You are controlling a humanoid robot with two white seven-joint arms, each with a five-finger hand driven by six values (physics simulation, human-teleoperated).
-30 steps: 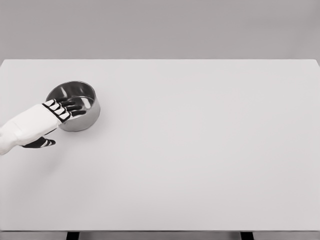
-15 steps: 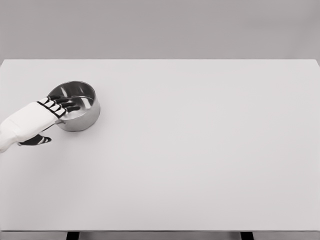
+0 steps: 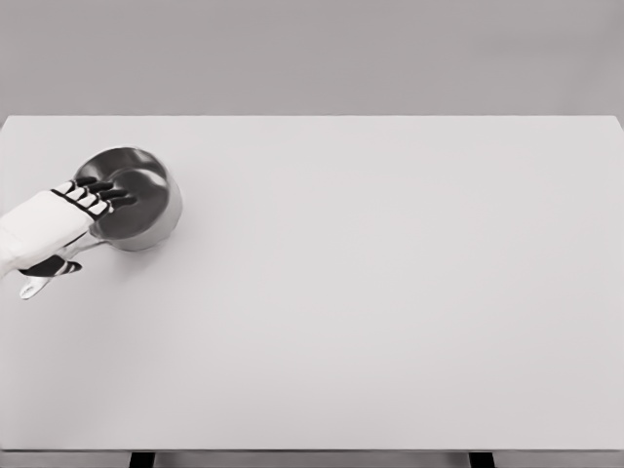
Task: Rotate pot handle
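A shiny steel pot (image 3: 146,213) stands at the table's left side, tipped so its opening faces me and the left. Its slim handle (image 3: 32,287) sticks out toward the lower left, and only the tip shows past my wrist. My left hand (image 3: 83,227) comes in from the left edge and lies over the near rim. Its dark fingers (image 3: 105,191) reach into the bowl and the thumb (image 3: 55,266) sits below, beside the handle, but the hand is open, not closed on the pot. The right arm is out of view.
The white table (image 3: 390,292) stretches wide to the right of the pot. Its far edge runs just behind the pot and its left edge lies close to my forearm.
My left hand has pulled back to the left. The pot has slid left with it and tipped over toward me, and the handle tip now shows at the lower left.
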